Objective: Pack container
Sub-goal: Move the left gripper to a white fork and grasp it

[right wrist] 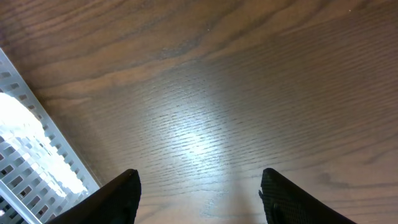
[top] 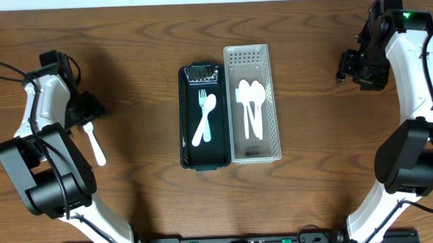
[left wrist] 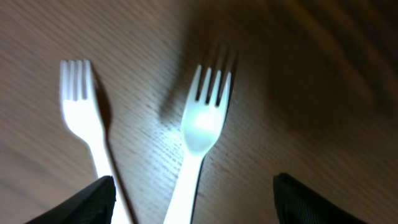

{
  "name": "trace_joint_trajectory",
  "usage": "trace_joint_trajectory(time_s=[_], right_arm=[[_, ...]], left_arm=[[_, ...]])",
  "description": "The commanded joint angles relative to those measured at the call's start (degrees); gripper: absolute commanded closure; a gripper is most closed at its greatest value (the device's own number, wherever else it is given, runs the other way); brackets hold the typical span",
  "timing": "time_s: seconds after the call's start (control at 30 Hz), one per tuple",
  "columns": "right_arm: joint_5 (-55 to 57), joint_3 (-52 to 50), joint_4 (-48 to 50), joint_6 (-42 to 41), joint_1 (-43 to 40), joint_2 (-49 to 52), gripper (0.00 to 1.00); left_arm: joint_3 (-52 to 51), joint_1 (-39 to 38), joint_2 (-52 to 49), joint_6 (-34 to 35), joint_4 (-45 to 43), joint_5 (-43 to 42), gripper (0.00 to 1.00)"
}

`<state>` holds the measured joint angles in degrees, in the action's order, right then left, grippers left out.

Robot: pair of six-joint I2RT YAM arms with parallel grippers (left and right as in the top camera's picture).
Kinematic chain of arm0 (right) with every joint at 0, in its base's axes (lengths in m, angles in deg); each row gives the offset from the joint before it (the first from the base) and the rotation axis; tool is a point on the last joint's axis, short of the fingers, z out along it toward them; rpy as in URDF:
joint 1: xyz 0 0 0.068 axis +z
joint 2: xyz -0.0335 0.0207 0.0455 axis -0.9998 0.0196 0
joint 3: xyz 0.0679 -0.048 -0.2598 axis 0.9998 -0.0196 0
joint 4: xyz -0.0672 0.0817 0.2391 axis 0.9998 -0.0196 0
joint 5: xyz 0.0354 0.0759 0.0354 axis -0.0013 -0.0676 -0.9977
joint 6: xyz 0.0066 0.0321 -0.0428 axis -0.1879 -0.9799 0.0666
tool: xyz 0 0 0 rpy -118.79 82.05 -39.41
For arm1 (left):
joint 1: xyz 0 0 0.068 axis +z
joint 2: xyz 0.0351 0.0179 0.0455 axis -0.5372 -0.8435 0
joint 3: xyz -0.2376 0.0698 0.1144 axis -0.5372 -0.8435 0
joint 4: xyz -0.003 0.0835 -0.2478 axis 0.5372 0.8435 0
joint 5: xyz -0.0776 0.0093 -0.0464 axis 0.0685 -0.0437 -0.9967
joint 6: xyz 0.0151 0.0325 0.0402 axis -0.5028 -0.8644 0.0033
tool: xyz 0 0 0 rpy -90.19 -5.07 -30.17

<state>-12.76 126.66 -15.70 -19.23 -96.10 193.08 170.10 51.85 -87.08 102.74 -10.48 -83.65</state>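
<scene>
Blurred fork (left wrist: pixel 203 121), handle cut off, wide left end effector (left wrist: pixel 194 186), right end effector (right wrist: pixel 199 179) wide

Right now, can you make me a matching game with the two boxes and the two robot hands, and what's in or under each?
Things:
1. black container
2. white basket
3. left gripper
4. right gripper

Matches:
A. only spoons inside
B. over two forks
C. a fork and a spoon inside
D. over bare table

Pairs: 1-C, 2-A, 3-B, 4-D.
</scene>
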Motion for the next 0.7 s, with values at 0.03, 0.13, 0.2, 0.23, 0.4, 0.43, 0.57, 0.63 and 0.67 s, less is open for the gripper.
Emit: trace_joint_trajectory(time_s=[0.03,0.13,0.2,0.23,0.4,0.43,0.57,0.63,0.67], right_arm=[[-0.2,0.0,0.1,0.8,0.1,0.3,0.34],[-0.2,0.0,0.1,0.8,0.1,0.3,0.34],[-0.2,0.0,0.1,0.8,0.1,0.3,0.33],[-0.2,0.0,0.1,0.8,0.1,0.3,0.33],[-0.2,0.0,-0.1,0.8,0.1,0.3,0.33],[-0.2,0.0,-0.1,0.7,0.1,0.3,0.33],[-0.3,0.0,-0.2,0.1,0.1,0.3,0.33],[-0.3,0.0,-0.5,0.1,0.1,0.3,0.33],[-0.3,0.0,-0.8,0.1,0.1,0.3,0.33]], left_arm=[[-5.2,0.3,-0.3,0.9,-3.5,-2.1,0.26],[-8.3,0.3,-0.3,0.9,-6.3,-2.1,0.26],[-10.0,0.3,-0.3,0.9,-7.6,-2.1,0.26],[-10.9,0.3,-0.3,0.9,-8.4,-2.1,0.26],[-13.4,0.3,-0.3,0.9,-10.3,-2.0,0.26],[-13.5,0.3,-0.3,0.9,-10.3,-1.8,0.26],[-13.5,0.3,-0.3,0.9,-10.3,-1.2,0.27],[-13.5,0.3,-0.3,0.9,-10.3,0.1,0.29],[-13.5,0.3,-0.3,0.9,-10.3,0.8,0.30]])
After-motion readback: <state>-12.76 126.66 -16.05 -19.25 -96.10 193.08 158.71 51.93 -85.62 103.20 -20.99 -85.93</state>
